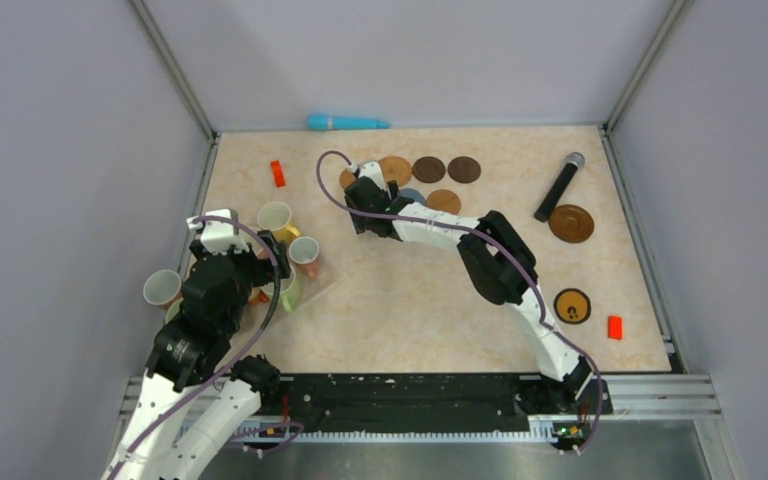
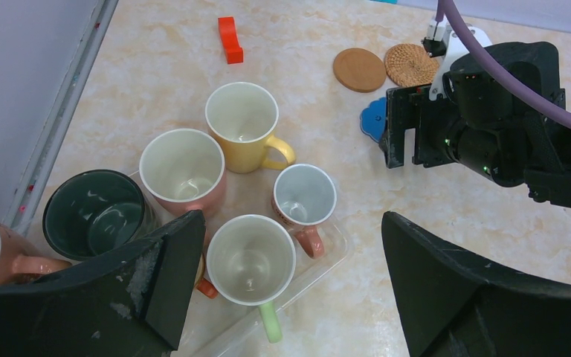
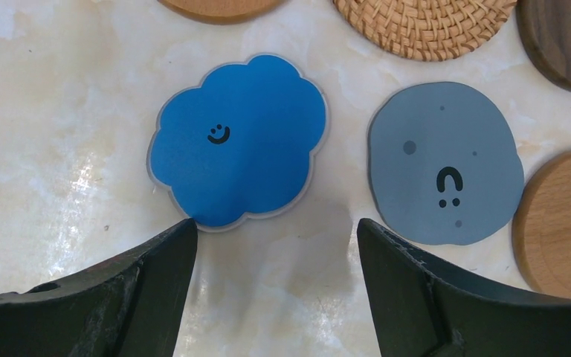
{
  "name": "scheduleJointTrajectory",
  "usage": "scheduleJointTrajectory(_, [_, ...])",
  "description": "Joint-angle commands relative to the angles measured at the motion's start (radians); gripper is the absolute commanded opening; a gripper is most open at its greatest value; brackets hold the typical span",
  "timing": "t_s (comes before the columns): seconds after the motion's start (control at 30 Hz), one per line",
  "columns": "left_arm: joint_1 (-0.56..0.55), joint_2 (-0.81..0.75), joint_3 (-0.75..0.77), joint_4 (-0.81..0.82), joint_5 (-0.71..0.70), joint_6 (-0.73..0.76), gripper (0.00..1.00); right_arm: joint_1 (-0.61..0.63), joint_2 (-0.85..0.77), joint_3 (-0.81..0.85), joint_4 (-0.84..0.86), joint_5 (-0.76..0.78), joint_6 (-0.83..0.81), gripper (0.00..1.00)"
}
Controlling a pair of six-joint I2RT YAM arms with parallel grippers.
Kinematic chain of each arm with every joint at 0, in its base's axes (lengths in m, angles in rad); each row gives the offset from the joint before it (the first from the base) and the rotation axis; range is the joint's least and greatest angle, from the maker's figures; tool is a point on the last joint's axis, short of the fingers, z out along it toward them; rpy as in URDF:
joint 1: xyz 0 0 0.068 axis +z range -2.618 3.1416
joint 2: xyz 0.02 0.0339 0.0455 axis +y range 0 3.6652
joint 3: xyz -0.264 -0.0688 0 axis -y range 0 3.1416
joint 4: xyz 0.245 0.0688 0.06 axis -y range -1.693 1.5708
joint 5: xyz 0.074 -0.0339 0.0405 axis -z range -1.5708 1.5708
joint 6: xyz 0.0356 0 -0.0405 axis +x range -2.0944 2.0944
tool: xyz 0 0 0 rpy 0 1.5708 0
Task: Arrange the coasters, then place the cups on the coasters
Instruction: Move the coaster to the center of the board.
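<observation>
Surface [image 1: 390, 320]: pale marble look, walled on three sides, rail along the near edge. The widest bare stretch is the middle, between the left and back groups, and that looks like the room to work in.
Left pincer [image 2: 286, 223]: gaping wide, nothing in it, hanging over the mugs.
Right pincer [image 3: 275, 227]: well open and empty, jaws straddling bare surface just beside the blue coaster's near edge.
Cups [image 1: 274, 216]: bunched at the left on a clear tray [image 2: 327, 256], close to the left wall, none on a coaster yet.
Mic [image 1: 558, 187]: lying at back right, a dark coaster [image 1: 571, 223] just beside it.
Coasters [image 1: 428, 169]: most clustered at the back centre, a black-rimmed one [image 1: 571, 305] alone at front right.
Blue coaster [image 3: 238, 141]: scalloped, flat, near the grey one [image 3: 446, 163] but apart. Arranging looks like the step in hand. It's thin, so I'd press a fingertip on it and slide it toward the bare middle, leaving a cup's width around it.
Red blocks [image 1: 277, 173]: one back left, another [image 1: 615, 327] front right. Steer slides between them.
</observation>
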State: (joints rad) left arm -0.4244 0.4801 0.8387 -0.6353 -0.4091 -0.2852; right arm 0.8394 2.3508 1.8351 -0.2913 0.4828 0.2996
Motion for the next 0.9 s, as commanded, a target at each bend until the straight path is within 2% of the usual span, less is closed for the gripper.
scheduleJointTrajectory(0.0, [-0.001, 0.000, -0.008, 0.043, -0.007, 0.003, 0.93, -0.011, 0.007, 0.007, -0.104, 0.070, 0.001, 0.78])
scheduleJointTrajectory(0.37, [-0.002, -0.006, -0.008, 0.042, -0.009, 0.001, 0.93, -0.013, -0.114, -0.033, -0.129, 0.097, 0.009, 0.77])
scheduleJointTrajectory(0.5, [-0.002, -0.010, -0.009, 0.041, -0.008, 0.001, 0.93, -0.001, -0.152, -0.074, -0.048, 0.004, -0.029, 0.76])
scheduleJointTrajectory(0.67, [-0.001, -0.014, -0.009, 0.040, -0.010, 0.000, 0.93, 0.025, -0.122, -0.038, -0.037, -0.044, -0.030, 0.74])
scheduleJointTrajectory(0.87, [-0.002, -0.011, -0.009, 0.040, -0.007, 0.000, 0.93, 0.037, -0.050, 0.017, -0.007, -0.027, -0.025, 0.76])
